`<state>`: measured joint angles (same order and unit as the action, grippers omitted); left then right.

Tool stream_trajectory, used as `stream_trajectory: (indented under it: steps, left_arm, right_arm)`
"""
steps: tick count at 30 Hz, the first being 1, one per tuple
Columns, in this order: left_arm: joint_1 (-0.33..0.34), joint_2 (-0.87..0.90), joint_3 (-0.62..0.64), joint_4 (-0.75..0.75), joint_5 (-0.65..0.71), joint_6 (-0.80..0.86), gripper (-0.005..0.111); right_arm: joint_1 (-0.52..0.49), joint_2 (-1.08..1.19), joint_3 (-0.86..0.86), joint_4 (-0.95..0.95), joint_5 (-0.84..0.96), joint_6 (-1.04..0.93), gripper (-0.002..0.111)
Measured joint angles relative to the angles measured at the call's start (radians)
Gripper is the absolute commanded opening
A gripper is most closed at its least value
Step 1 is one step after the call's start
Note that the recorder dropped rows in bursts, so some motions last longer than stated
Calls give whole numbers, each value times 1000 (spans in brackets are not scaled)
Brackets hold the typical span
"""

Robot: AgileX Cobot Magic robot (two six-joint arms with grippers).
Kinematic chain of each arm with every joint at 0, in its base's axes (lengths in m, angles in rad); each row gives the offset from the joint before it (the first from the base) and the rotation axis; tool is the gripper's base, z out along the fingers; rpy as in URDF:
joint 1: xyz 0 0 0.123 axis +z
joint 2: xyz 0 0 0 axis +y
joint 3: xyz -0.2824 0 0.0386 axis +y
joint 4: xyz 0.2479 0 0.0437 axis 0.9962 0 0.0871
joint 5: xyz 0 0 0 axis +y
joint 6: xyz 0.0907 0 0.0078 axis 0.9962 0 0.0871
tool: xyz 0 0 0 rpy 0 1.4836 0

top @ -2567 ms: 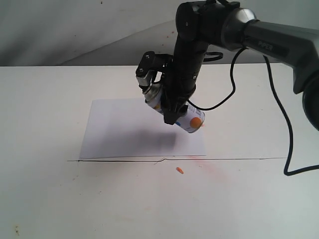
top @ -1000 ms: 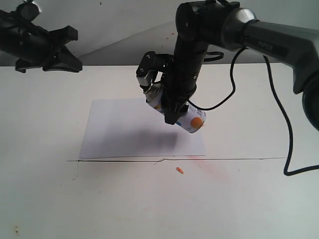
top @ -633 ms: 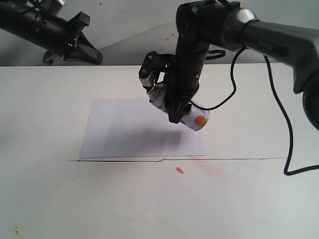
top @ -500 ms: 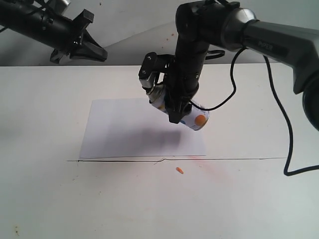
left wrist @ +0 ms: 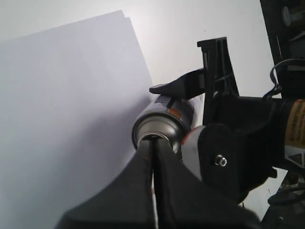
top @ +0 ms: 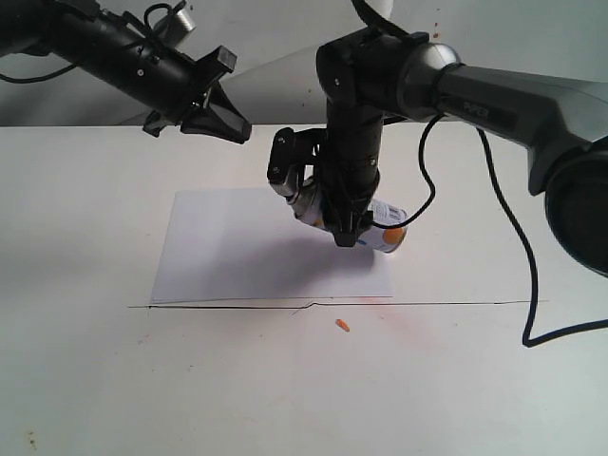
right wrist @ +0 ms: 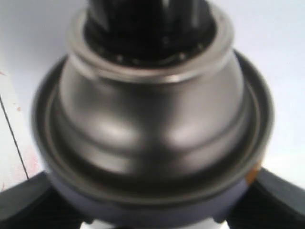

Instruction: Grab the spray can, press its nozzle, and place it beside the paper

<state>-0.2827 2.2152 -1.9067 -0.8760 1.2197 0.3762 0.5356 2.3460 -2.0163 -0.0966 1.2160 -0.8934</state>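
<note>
My right gripper (top: 344, 226) is shut on the spray can (top: 388, 234) and holds it tilted above the paper (top: 237, 249), silver top toward the left. In the right wrist view its dark fingers flank the can's metal dome (right wrist: 152, 124), with the black nozzle (right wrist: 143, 24) beyond. My left gripper (top: 239, 131) hangs above the table's far left, shut and empty, short of the can's top. In the left wrist view its joined fingertips (left wrist: 153, 139) line up in front of the spray can (left wrist: 162, 125) and hide the nozzle. The paper (left wrist: 62, 105) lies below.
A small orange scrap (top: 342, 325) lies on the white table in front of the paper, beside a faint reddish stain (top: 408, 321). A thin dark line (top: 446, 303) runs across the table along the paper's near edge. The right arm's black cable (top: 528, 256) hangs at the right.
My left arm has swung in from the upper left toward the can. The right gripper has shifted a little right and lowered the can, still tilted.
</note>
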Motion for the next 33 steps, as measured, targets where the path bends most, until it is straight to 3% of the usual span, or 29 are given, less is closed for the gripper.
stream_trajectory:
  steps: [14,22,33]
  left_arm:
    - [-13,18,0,31,2,0,0]
    - [-13,39,88,-69,2,88,0]
    - [-13,68,96,-123,2,115,0]
  right_arm:
    - [-6,0,0,-2,-31,60,0]
    - [-8,0,0,14,-31,60,0]
    - [-8,0,0,32,-35,61,0]
